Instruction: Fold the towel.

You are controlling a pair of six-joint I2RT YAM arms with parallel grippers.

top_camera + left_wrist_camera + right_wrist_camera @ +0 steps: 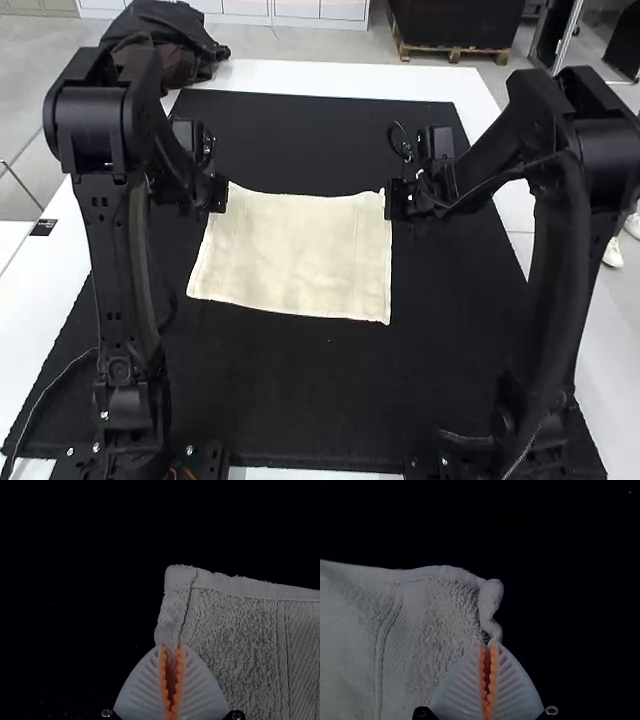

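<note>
Cream terry towel (300,250), spread in a rough rectangle, lies on the black mat (300,420) that covers most of the white table (340,80). It sits about midway between the mat's left and right edges, well apart from the near edge. Its near edge slants a little, the right corner closer to the mat's near edge than the left one. Whether the cloth is one layer or already doubled, I cannot tell.

The left gripper (221,195) is at the towel's far left corner. In the left wrist view its ribbed white fingers (142,692) are nearly together, their orange pads pinching the side hem (173,612) just nearer than that corner, which lies squared and smooth.

The right gripper (389,200) is at the far right corner. Its fingers (516,692) are likewise nearly together in the right wrist view, clamped on the side edge just nearer than the corner. There the hem (491,600) curls and puckers above the tips. A stitched band runs down the towel near each side.
</note>
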